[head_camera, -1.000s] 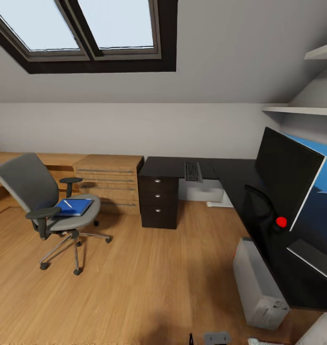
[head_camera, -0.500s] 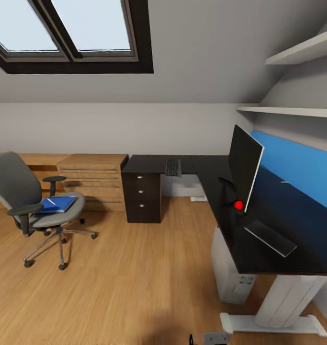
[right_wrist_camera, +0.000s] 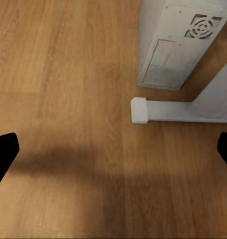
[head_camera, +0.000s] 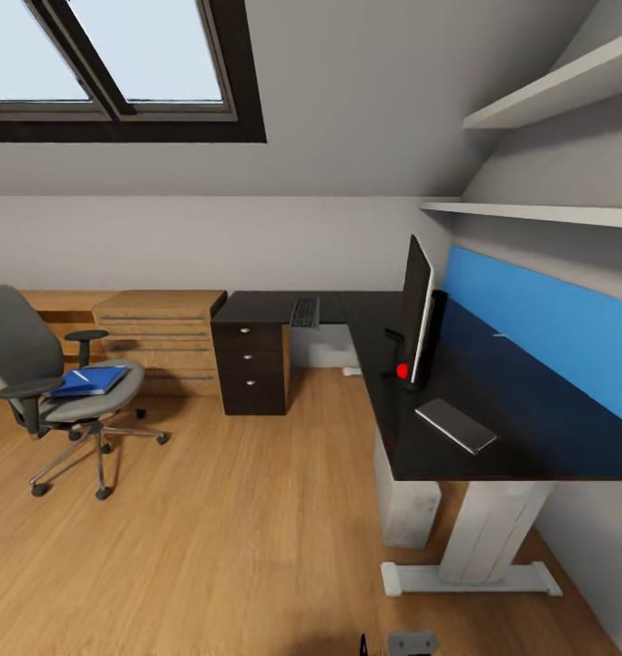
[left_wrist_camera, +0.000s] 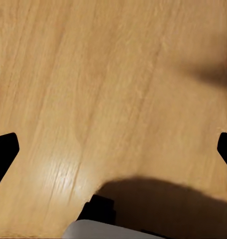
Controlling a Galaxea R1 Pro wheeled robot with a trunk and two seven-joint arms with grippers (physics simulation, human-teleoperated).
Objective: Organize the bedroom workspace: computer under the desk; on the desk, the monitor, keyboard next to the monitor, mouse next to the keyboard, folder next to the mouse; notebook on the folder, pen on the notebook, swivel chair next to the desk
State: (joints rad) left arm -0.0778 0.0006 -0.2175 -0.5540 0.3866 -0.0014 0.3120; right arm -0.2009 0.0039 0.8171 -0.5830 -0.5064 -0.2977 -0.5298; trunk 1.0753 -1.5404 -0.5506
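The slim grey-framed keyboard (head_camera: pixel 305 312) lies at frame centre on the black L-shaped surface (head_camera: pixel 529 428), long axis running away from the camera. The right wrist view reveals the pale tower computer (right_wrist_camera: pixel 180 42) upright beneath. Both hands are spread wide.

Wide bare wood floor (head_camera: pixel 238 519) between swivel chair (head_camera: pixel 46 383) at left and worktop (head_camera: pixel 493 437) at right: open passage.

Worktop near end mostly free; monitor (head_camera: pixel 418 314) stands upright mid-top, flat dark slab (head_camera: pixel 456 425) lies just near of it. Keyboard (head_camera: pixel 304 312) on far wing.

Blue wall panel (head_camera: pixel 547 328) and shelves (head_camera: pixel 538 211) bound worktop's right side, overhang it.

Under worktop: computer (right_wrist_camera: pixel 180 42) beside white leg foot (right_wrist_camera: pixel 178 110), narrow gap between.

Drawer unit (head_camera: pixel 251 364) and wood chest (head_camera: pixel 160 339) block far wall.
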